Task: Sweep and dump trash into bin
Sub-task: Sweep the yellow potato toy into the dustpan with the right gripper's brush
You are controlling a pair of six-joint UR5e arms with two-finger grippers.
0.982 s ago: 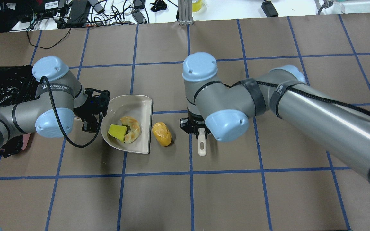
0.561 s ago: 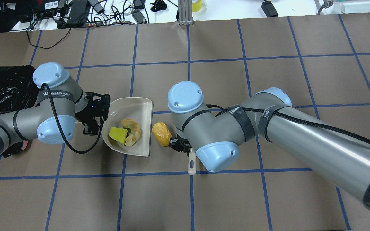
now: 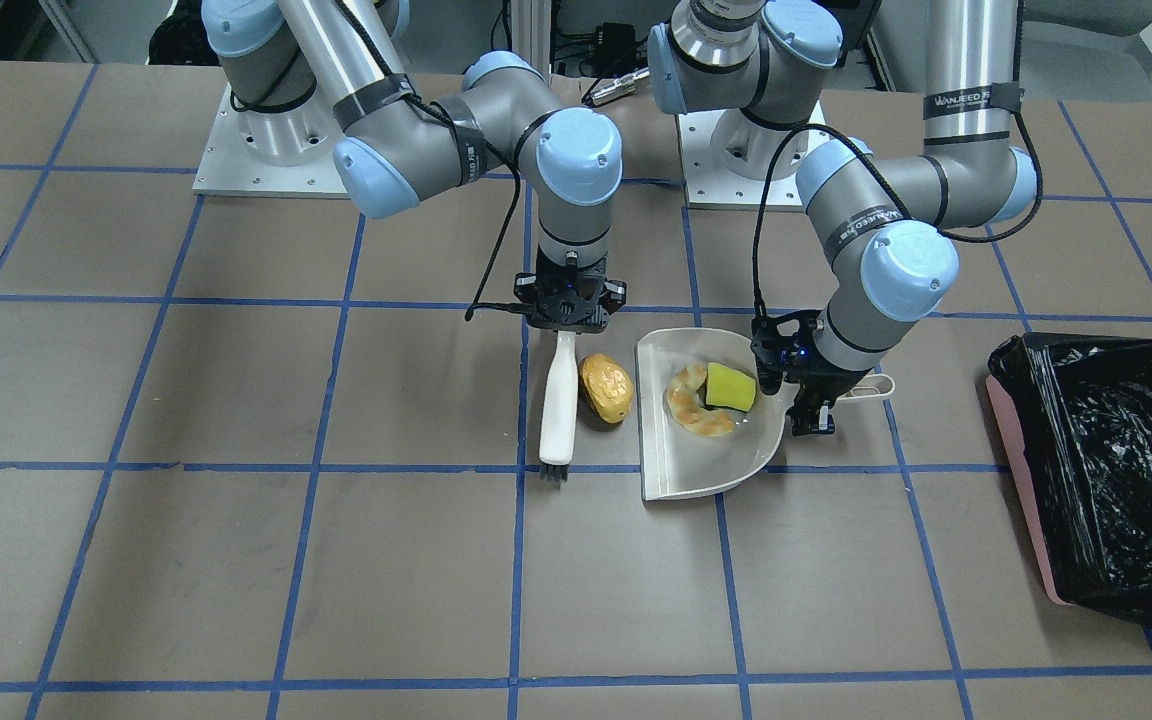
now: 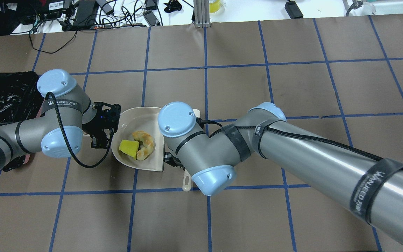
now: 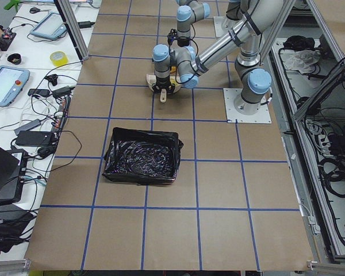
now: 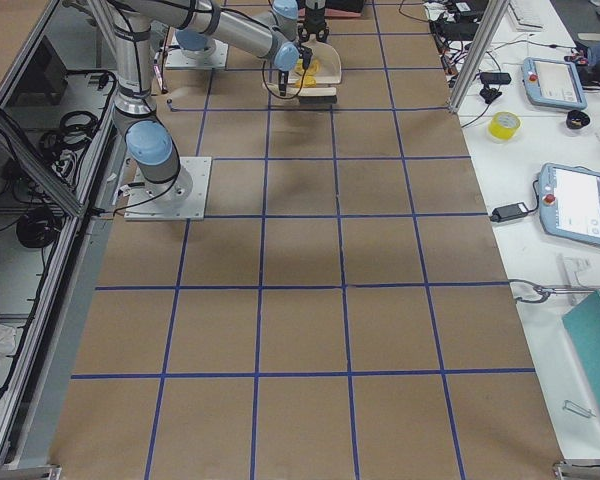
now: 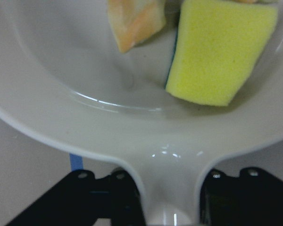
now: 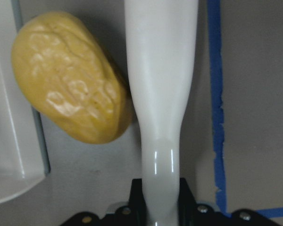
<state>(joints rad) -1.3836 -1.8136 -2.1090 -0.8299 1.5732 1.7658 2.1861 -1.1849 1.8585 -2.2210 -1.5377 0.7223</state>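
The cream dustpan (image 3: 706,470) lies on the table and holds the tan croissant (image 3: 688,402) and the yellow-green sponge wedge (image 3: 731,386). My left gripper (image 3: 806,395) is shut on the dustpan's handle (image 7: 167,188). The golden-brown potato lump (image 3: 606,387) lies on the table just outside the pan's open edge. My right gripper (image 3: 569,315) is shut on a white brush (image 3: 558,400), whose handle touches the potato (image 8: 70,77). In the overhead view my right arm hides the potato. The pink bin with its black bag (image 3: 1106,480) stands beyond my left arm.
The table is brown paper with a blue tape grid (image 3: 336,465). Cables and electronics (image 4: 82,14) lie past the far edge. My right arm's wrist (image 4: 201,150) hangs by the pan's open side. The two arm bases (image 3: 266,140) stand at the robot's edge.
My right arm has moved left toward the dustpan with the brush, up against the potato, and now covers it in the overhead view. My left arm and the pan have barely moved.
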